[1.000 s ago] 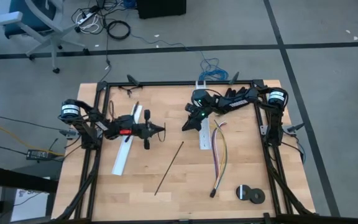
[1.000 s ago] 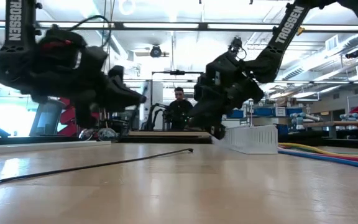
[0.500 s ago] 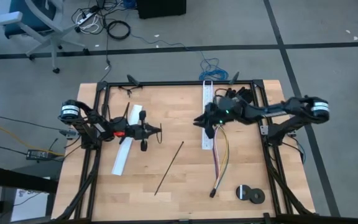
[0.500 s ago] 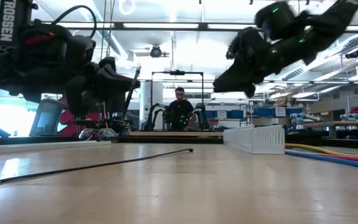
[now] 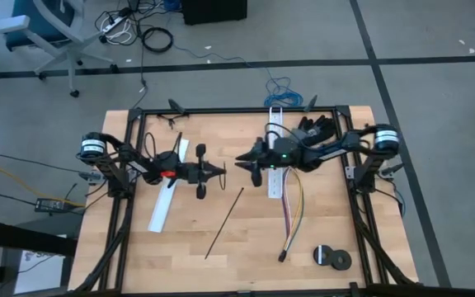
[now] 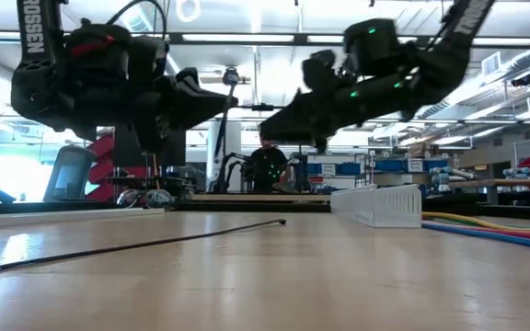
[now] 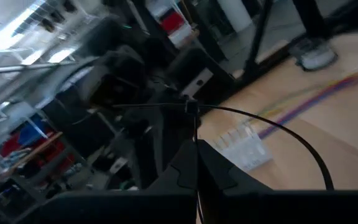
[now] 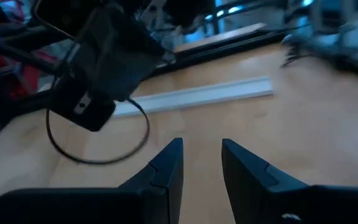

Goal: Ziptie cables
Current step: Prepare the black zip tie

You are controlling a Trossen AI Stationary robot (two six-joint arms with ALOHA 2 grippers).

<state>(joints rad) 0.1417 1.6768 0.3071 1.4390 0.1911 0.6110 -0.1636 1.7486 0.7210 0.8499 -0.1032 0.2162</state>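
Note:
My left gripper [image 5: 219, 171] hovers over the table's middle, shut on a thin black ziptie bent into a loop [image 7: 291, 140]. The right wrist view also shows this loop [image 8: 98, 142] hanging under that gripper. My right gripper [image 5: 239, 161] is open and in the air, facing the left one a short way off, with nothing between its fingers [image 8: 166, 162]. A second ziptie [image 5: 225, 223] lies straight on the table. The cables [image 5: 291, 202] lie flat beside a white channel [image 5: 274, 177], their dark end [image 5: 284, 256] toward the near edge. My left gripper pinches the looped ziptie between its two fingertips, on the strip just below the small head [image 7: 191, 107]. The fingers come level from the table's left. The loop is lifted clear of the table and curves out past the fingertips.
A second white channel [image 5: 169, 186] lies slanted under the left arm. A black tape roll [image 5: 332, 257] sits near the near right corner. A black frame rails the table's edges [image 5: 130, 214]. A person [image 6: 267, 165] sits in the room beyond the far edge.
My right gripper rose from table height beside the white channel, swung up and toward the right, then came back left until it faced the left gripper. My left gripper rose and moved a little toward the table's right, keeping the ziptie.

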